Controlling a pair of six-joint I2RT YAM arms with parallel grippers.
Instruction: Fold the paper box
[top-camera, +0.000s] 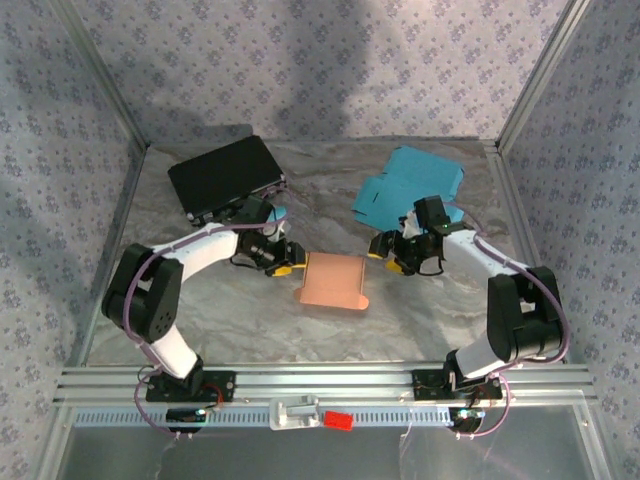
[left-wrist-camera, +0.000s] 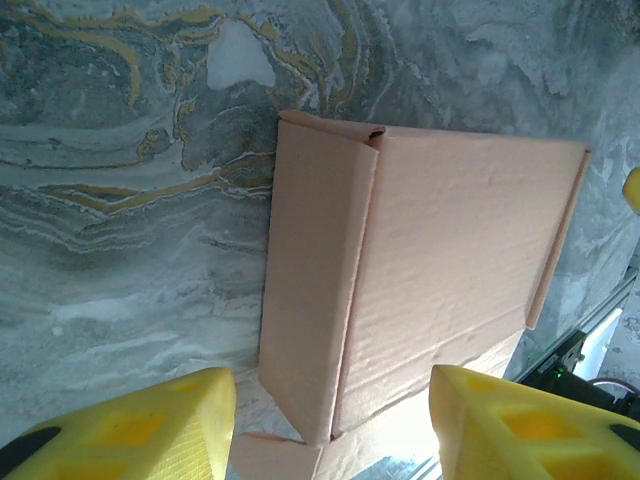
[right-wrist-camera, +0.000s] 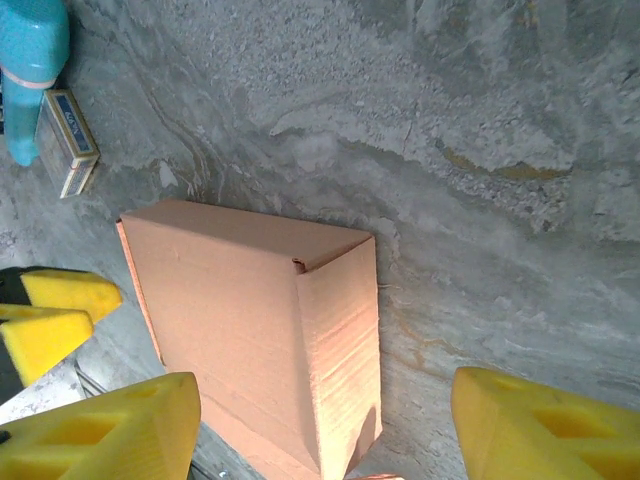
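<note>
A salmon-pink paper box (top-camera: 333, 281) sits closed on the marble table (top-camera: 420, 310) between the two arms, with a small flap lying flat at its near edge. My left gripper (top-camera: 281, 258) hovers just left of it, open, nothing between its yellow fingers (left-wrist-camera: 130, 425). The box (left-wrist-camera: 420, 270) in the left wrist view shows its top and a folded side wall. My right gripper (top-camera: 393, 253) stands open just right of the box, apart from it. The right wrist view shows the box (right-wrist-camera: 250, 330) below its yellow fingers (right-wrist-camera: 545, 430), and the left gripper's fingertips (right-wrist-camera: 55, 315) beyond it.
A black case (top-camera: 225, 175) lies at the back left. Flat blue cardboard (top-camera: 410, 185) lies at the back right, behind the right arm. A blue object (right-wrist-camera: 30, 70) and a small box (right-wrist-camera: 68, 140) rest near the left gripper. Patterned walls enclose the table.
</note>
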